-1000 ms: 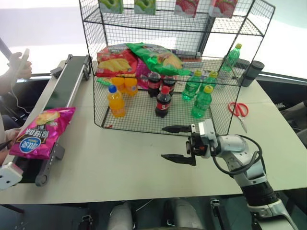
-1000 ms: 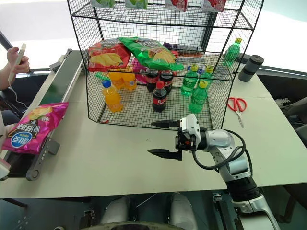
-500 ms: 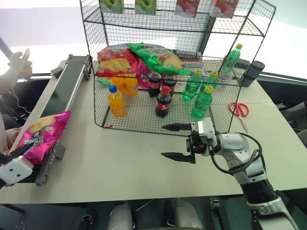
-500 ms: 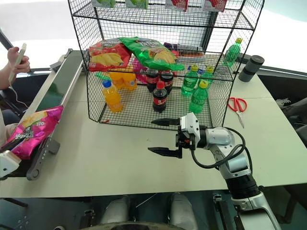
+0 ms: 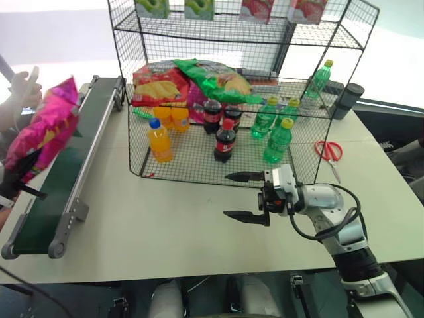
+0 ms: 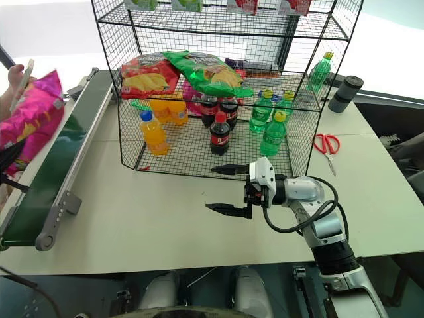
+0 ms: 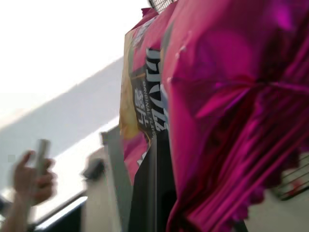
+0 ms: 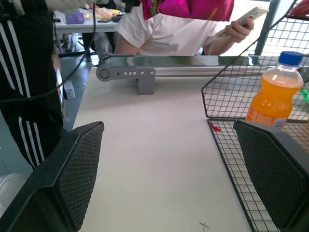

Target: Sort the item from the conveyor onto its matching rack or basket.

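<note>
Your left end effector (image 7: 159,193) pinches the pink bag (image 5: 41,129) upright at far left; the rack (image 5: 238,40) lies rightward, and the right end effector (image 5: 246,197) stays spread.

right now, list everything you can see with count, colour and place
pink bag: 1, magenta, held up above the conveyor's left side
conveyor: 1, dark green belt, grey frame, table's left edge
rack: 1, black wire, back of table
red bag: 1, red, rack's middle tier
green bag: 1, green, middle tier, beside the red bag
orange bottles: 3, orange, bottom tier left
cola bottles: 3, dark, red caps, bottom tier centre
green bottles: 4, three on the bottom tier right, one behind the rack
scissors: 1, red handles, right of rack
cylinder: 1, dark, table's far right
person's hand: 1, holding a phone, beyond the conveyor
left gripper: shut on pink bag
right gripper: open, above the table before the rack
</note>
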Robot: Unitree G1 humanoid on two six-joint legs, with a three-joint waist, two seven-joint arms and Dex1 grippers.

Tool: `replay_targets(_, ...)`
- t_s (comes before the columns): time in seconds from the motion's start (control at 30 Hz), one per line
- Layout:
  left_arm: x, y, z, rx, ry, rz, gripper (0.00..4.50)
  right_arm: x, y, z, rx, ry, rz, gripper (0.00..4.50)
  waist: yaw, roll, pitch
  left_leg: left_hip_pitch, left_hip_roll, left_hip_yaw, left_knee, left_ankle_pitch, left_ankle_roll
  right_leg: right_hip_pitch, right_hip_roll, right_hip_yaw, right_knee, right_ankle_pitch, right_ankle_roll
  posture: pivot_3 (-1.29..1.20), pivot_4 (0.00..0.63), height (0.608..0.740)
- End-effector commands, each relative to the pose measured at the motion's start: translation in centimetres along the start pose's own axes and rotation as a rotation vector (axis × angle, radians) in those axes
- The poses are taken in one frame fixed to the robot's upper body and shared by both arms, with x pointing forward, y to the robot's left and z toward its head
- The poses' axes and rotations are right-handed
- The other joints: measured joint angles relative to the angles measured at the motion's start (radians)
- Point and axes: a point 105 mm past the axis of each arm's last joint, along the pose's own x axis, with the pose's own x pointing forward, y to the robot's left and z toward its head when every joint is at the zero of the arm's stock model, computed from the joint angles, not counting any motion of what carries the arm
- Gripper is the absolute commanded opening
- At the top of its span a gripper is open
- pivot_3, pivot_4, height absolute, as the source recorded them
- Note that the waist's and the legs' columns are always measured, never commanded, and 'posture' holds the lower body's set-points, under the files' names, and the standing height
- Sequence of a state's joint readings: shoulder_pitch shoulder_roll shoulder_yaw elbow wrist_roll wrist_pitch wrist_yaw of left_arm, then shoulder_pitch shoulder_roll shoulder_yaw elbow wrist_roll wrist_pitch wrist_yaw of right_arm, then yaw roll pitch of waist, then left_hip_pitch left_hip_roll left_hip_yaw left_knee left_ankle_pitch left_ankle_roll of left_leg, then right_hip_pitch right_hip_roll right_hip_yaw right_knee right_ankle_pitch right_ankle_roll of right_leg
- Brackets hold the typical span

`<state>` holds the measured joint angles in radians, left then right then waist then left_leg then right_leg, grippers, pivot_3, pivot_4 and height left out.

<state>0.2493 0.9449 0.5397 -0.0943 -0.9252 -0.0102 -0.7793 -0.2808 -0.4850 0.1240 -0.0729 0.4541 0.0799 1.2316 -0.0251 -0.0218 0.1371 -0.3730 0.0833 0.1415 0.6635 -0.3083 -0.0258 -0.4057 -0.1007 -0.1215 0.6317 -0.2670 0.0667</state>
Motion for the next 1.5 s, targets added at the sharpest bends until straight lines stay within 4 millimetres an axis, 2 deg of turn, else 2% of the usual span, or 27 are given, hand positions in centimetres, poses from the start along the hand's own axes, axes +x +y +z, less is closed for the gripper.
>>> replay_targets(0.03, -0.1, -3.8, 2.6, -0.409, -0.033, -0.236, 0.07, -0.8, -0.5, 1.1, -0.031, -0.019, -0.017, 4.5, 0.0, 0.001, 0.001, 0.0, 0.0, 0.0, 0.0, 0.0, 0.0, 0.0, 0.001, 0.0, 0.0, 0.0, 0.0, 0.0, 0.15, 0.726)
replay_targets(0.13, -0.3, -4.9, 4.1, -0.585, -0.038, -0.322, 0.07, -1.3, -0.4, 0.9, -0.012, -0.009, -0.018, 4.5, 0.006, 0.001, 0.001, 0.0, 0.0, -0.002, 0.0, 0.0, 0.0, 0.0, 0.003, 0.0, 0.0, 0.0, 0.0, 0.0, 0.15, 0.726)
replay_targets(0.2, -0.5, -6.0, 4.9, -0.771, -0.027, -0.412, 0.07, -1.5, -0.1, 0.9, 0.012, -0.007, -0.014, 4.5, 0.009, 0.001, 0.001, 0.0, 0.0, -0.004, 0.0, -0.001, 0.002, 0.0, 0.004, 0.0, 0.0, 0.0, -0.001, 0.0, 0.15, 0.726)
replay_targets(0.33, -0.7, -9.9, 4.2, -1.051, 0.08, -0.632, 0.07, -1.8, 1.0, 1.7, 0.171, -0.038, 0.022, 4.5, 0.012, 0.003, 0.002, 0.0, 0.0, -0.005, 0.0, -0.001, 0.002, 0.001, 0.003, 0.0, 0.0, 0.0, -0.001, 0.0, 0.15, 0.726)
replay_targets(0.47, -0.2, -12.0, 3.1, -1.17, 0.15, -0.76, 0.07, -2.2, 1.2, 2.7, 0.321, -0.054, 0.055, 4.5, 0.012, 0.003, 0.002, 0.0, -0.002, -0.004, 0.0, -0.001, 0.002, 0.001, 0.004, 0.0, 0.0, 0.0, -0.002, 0.0, 0.15, 0.726)
replay_targets(0.57, 1.0, -13.4, 2.5, -1.199, 0.18, -0.857, 0.07, -2.3, 2.0, 4.1, 0.437, -0.073, 0.136, 4.5, 0.013, 0.002, 0.001, 0.0, -0.002, -0.005, 0.0, -0.001, 0.002, 0.001, 0.004, 0.0, 0.0, 0.0, -0.003, 0.0, 0.15, 0.726)
replay_targets(0.67, 2.1, -14.3, 2.0, -1.211, 0.184, -0.932, 0.07, -2.6, 3.9, 4.7, 0.557, -0.037, 0.25, 4.5, 0.015, 0.001, 0.001, 0.0, -0.003, -0.005, 0.0, -0.001, 0.002, 0.002, 0.004, 0.0, -0.001, 0.0, -0.003, 0.0, 0.15, 0.726)
replay_targets(0.83, 3.2, -15.4, 0.6, -1.159, 0.233, -1.014, 0.07, -2.4, 3.7, 5.9, 0.66, -0.085, 0.229, 4.5, 0.012, 0.0, 0.0, 0.0, -0.004, -0.006, 0.0, -0.001, 0.002, 0.001, 0.005, 0.001, -0.001, 0.001, -0.003, 0.0, 0.15, 0.726)
replay_targets(0.97, 4.5, -15.9, 0.0, -1.066, 0.212, -1.027, 0.07, -1.7, 4.3, 5.7, 0.694, -0.036, 0.237, 4.5, 0.015, -0.001, -0.001, -0.001, -0.004, -0.007, 0.0, -0.001, 0.002, 0.001, 0.004, 0.001, -0.001, 0.001, -0.003, 0.0, 0.15, 0.726)
replay_targets(1.1, 5.3, -16.4, -0.1, -1.019, 0.181, -1.047, 0.07, -0.8, 5.6, 4.4, 0.723, 0.046, 0.247, 4.5, 0.015, -0.001, -0.001, -0.001, -0.004, -0.007, 0.0, -0.001, 0.002, 0.001, 0.004, 0.001, -0.002, 0.001, -0.003, 0.0, 0.15, 0.726)
replay_targets(1.37, 6.2, -16.8, -0.3, -0.981, 0.12, -1.026, 0.07, 0.4, 4.6, 4.4, 0.744, -0.001, 0.194, 4.5, 0.015, -0.001, -0.001, -0.001, -0.004, -0.007, 0.0, -0.001, 0.003, 0.001, 0.004, 0.001, -0.002, 0.001, -0.003, 0.0, 0.15, 0.726)
replay_targets(1.47, 6.4, -16.9, -0.3, -0.965, 0.096, -1.009, 0.0, 0.3, 4.7, 3.9, 0.746, 0.029, 0.196, 3.66, 0.016, -0.001, -0.001, -0.001, -0.004, -0.007, 0.0, -0.002, 0.003, 0.001, 0.004, 0.001, -0.002, 0.001, -0.003, 0.0, 0.15, 0.726)
replay_targets(1.5, 6.6, -16.8, -0.2, -0.957, 0.082, -1.004, 0.0, 0.3, 4.6, 3.7, 0.745, 0.034, 0.19, 3.19, 0.016, -0.001, -0.001, -0.001, -0.004, -0.007, 0.0, -0.002, 0.004, 0.001, 0.004, 0.001, -0.002, 0.001, -0.003, 0.0, 0.15, 0.726)
